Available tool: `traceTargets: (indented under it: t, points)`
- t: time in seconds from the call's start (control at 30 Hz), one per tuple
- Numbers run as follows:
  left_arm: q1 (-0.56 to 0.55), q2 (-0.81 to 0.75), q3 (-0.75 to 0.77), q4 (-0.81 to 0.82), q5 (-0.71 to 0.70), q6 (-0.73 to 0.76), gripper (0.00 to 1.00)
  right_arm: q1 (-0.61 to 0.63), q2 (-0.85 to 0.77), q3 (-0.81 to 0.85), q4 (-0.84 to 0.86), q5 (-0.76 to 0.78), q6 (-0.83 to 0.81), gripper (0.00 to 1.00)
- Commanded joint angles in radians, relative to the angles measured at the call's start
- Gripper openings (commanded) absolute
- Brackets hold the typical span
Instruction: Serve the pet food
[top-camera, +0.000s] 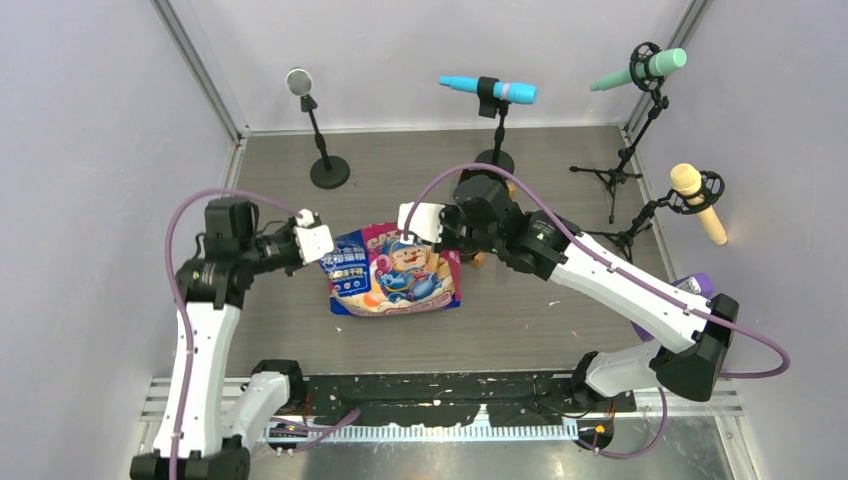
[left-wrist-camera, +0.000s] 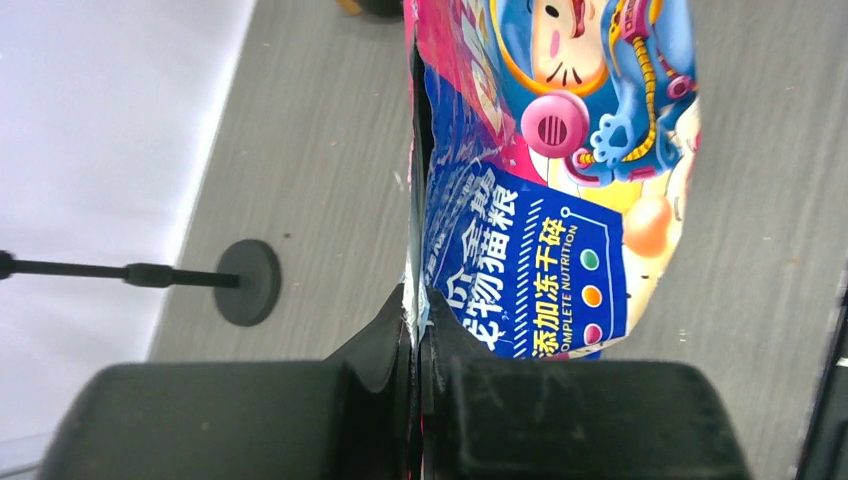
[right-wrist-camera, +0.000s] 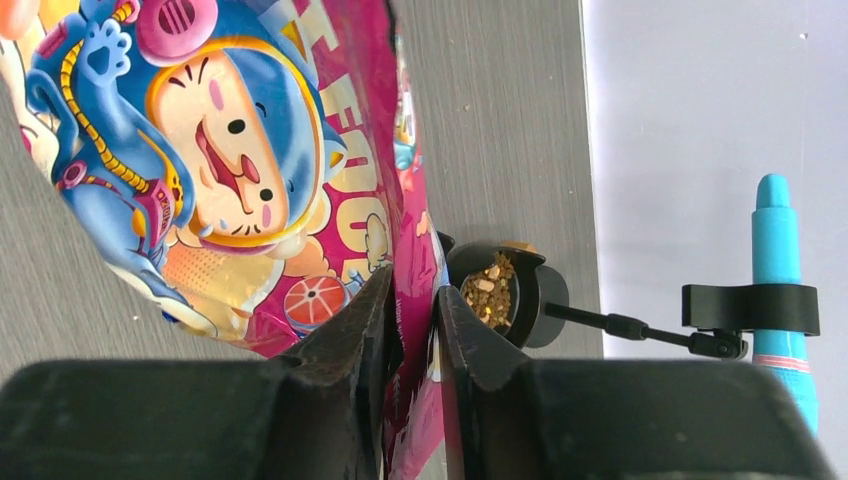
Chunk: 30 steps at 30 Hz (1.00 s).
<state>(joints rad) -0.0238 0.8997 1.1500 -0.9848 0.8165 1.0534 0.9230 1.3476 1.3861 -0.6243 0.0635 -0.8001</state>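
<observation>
The glossy pink-and-blue pet food bag (top-camera: 395, 270) hangs above the grey table, cartoon side up. My left gripper (top-camera: 331, 260) is shut on its left edge; in the left wrist view the fingers (left-wrist-camera: 418, 310) pinch the bag's thin seam (left-wrist-camera: 540, 200). My right gripper (top-camera: 440, 245) sits at the bag's upper right corner. In the right wrist view its fingers (right-wrist-camera: 413, 290) press a fold of the bag (right-wrist-camera: 230, 170) from both sides. Just behind them stands a small black bowl (right-wrist-camera: 527, 290) holding brown kibble (right-wrist-camera: 488, 290).
Microphones on stands ring the back of the table: a silver-grey round one (top-camera: 300, 82), a blue one (top-camera: 488, 90), a green one (top-camera: 640, 70) and a yellow one (top-camera: 697, 200). A stand base (left-wrist-camera: 248, 282) lies left of the bag. White walls close three sides.
</observation>
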Motion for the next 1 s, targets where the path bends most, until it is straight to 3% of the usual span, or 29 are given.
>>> traceTargets:
  t: [0.0,0.17,0.3,0.47,0.53,0.57,0.63,0.7,0.8,0.97]
  points:
    - [0.008,-0.122,-0.157,0.172,-0.073,-0.029,0.0,-0.048,-0.017,-0.045,0.108,0.057,0.028,0.05]
    - [0.004,-0.188,-0.203,0.249,-0.176,-0.081,0.0,-0.068,-0.025,-0.036,0.143,0.063,0.081,0.05]
    - [-0.013,-0.235,-0.254,0.397,-0.297,-0.273,0.0,-0.07,-0.038,-0.039,0.144,0.035,0.098,0.05]
    - [-0.013,-0.232,-0.242,0.41,-0.234,-0.306,0.0,-0.07,-0.022,0.04,0.109,-0.159,0.153,0.05]
    - [-0.013,-0.22,-0.236,0.388,-0.174,-0.277,0.0,-0.069,0.01,0.109,0.067,-0.27,0.175,0.17]
    - [-0.014,-0.217,-0.236,0.377,-0.135,-0.259,0.0,-0.068,0.039,0.161,0.046,-0.331,0.184,0.33]
    - [-0.015,-0.216,-0.243,0.36,-0.09,-0.232,0.0,-0.06,0.088,0.228,0.021,-0.413,0.201,0.51]
    - [-0.017,-0.217,-0.252,0.359,-0.065,-0.218,0.0,-0.045,0.131,0.268,0.02,-0.454,0.201,0.6]
    - [-0.018,-0.214,-0.254,0.358,-0.057,-0.214,0.0,-0.03,0.191,0.301,0.06,-0.51,0.193,0.66]
    - [-0.02,-0.203,-0.236,0.36,-0.057,-0.226,0.0,0.0,0.282,0.361,0.117,-0.542,0.206,0.68]
